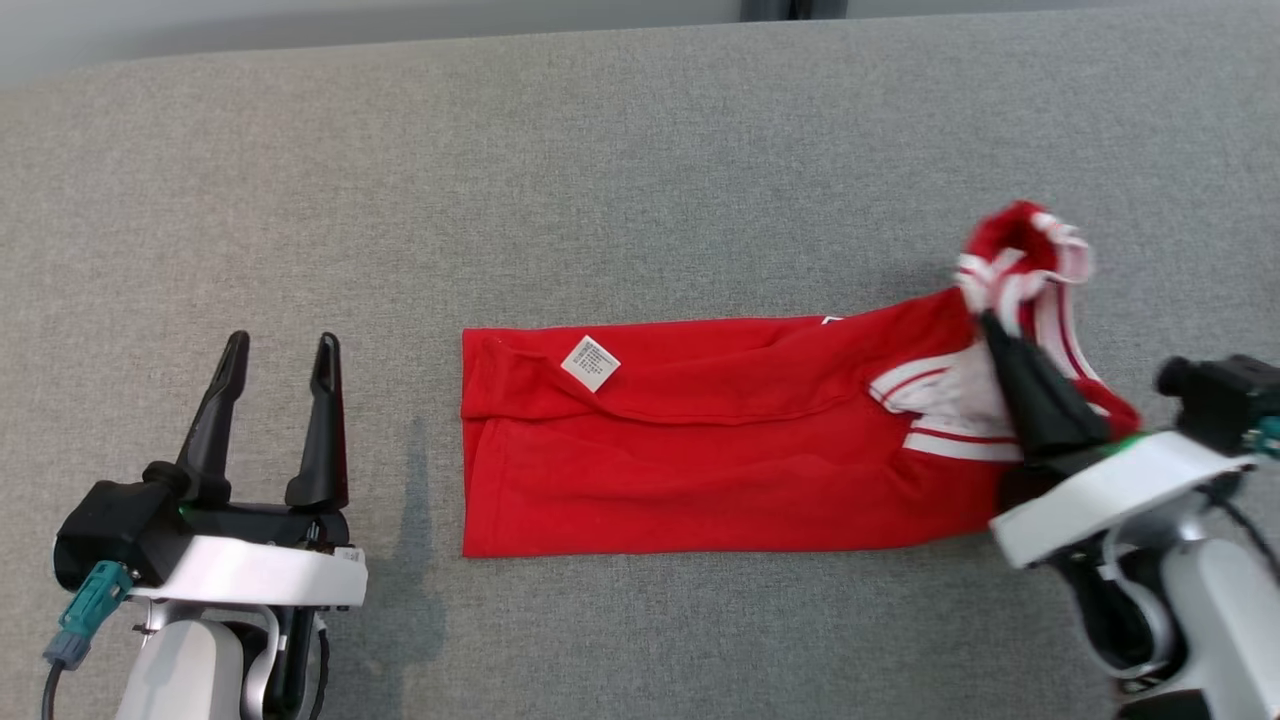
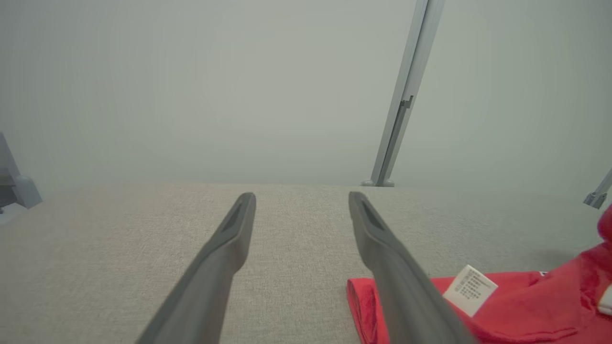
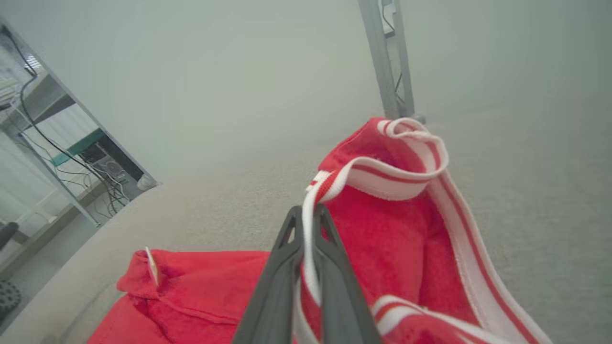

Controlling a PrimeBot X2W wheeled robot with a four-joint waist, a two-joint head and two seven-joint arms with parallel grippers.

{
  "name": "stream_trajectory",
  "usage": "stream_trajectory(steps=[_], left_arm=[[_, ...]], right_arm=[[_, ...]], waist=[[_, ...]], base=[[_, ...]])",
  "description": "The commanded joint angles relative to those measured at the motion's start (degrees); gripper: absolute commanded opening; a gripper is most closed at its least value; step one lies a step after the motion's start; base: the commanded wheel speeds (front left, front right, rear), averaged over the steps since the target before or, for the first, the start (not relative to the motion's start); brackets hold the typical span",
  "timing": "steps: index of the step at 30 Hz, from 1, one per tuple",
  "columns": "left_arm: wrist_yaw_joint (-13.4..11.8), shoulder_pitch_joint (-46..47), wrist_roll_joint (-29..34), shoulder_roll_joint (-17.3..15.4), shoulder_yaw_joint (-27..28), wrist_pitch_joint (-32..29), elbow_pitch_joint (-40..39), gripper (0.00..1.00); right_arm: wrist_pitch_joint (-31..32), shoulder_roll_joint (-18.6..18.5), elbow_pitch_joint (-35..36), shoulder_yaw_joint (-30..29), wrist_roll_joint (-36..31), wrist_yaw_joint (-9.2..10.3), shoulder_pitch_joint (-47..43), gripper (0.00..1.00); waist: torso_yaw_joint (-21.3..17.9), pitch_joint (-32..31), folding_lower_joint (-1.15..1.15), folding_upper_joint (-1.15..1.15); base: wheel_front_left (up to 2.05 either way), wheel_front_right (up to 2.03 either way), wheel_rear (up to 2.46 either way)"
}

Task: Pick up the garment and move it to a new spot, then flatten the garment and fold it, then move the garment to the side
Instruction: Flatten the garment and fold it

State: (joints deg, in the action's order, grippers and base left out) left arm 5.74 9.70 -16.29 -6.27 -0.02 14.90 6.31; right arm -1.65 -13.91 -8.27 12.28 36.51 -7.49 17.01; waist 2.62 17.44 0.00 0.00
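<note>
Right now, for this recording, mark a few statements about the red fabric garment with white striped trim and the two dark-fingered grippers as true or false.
1. The right gripper is shut on the white striped trim of the red fabric garment. True.
2. The left gripper clamps the garment's other end. False: it is open, apart from the garment, over the grey woven surface.
3. A small white label sits near the garment's robot-left end. True.
4. The garment lies entirely flat. False: the end at the right gripper is raised and bunched.

Open cloth surface (image 1: 640,150) ahead of left tool (image 1: 283,342); garment (image 1: 700,450) just beside, rightward; metal post (image 2: 404,95) at far edge.
</note>
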Motion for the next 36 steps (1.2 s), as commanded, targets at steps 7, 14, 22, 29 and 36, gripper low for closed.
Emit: stream_trajectory(steps=[7, 14, 22, 29, 36], left_arm=[[0.7, 1.4, 0.4, 0.4, -0.8, 0.2, 0.7, 1.00], [1.1, 2.9, -0.2, 1.3, -2.6, 0.2, 1.6, 1.00], [1.6, 4.1, -0.6, 2.3, -4.5, 0.2, 3.4, 1.00], [1.6, 4.3, -0.4, 2.5, -5.1, 0.2, 4.0, 1.00], [1.7, 4.4, -0.1, 2.7, -5.0, 0.2, 4.6, 1.00]], right_arm=[[5.0, 7.6, 8.7, 8.3, -2.7, 0.00, 1.8, 0.00], [1.8, 10.8, 1.3, 16.1, -3.9, 0.00, 6.1, 0.00], [-4.9, 10.8, -9.3, 26.0, 1.4, 0.00, 11.6, 0.00], [-8.9, 10.9, -15.9, 30.7, 4.8, 0.00, 15.6, 0.00], [-9.7, 10.9, -18.5, 38.5, 6.6, 0.00, 18.7, 1.00]], waist=[[1.5, -0.3, 0.00, 0.00], [5.6, 0.5, 0.00, 0.00], [9.6, 0.8, 0.00, 0.00], [10.6, 0.9, 0.00, 0.00], [9.9, 0.7, 0.00, 0.00]], base=[[0.00, 0.00, 0.00], [0.00, 0.00, 0.00], [0.00, 0.00, 0.00], [0.00, 0.00, 0.00], [0.00, 0.00, 0.00]])
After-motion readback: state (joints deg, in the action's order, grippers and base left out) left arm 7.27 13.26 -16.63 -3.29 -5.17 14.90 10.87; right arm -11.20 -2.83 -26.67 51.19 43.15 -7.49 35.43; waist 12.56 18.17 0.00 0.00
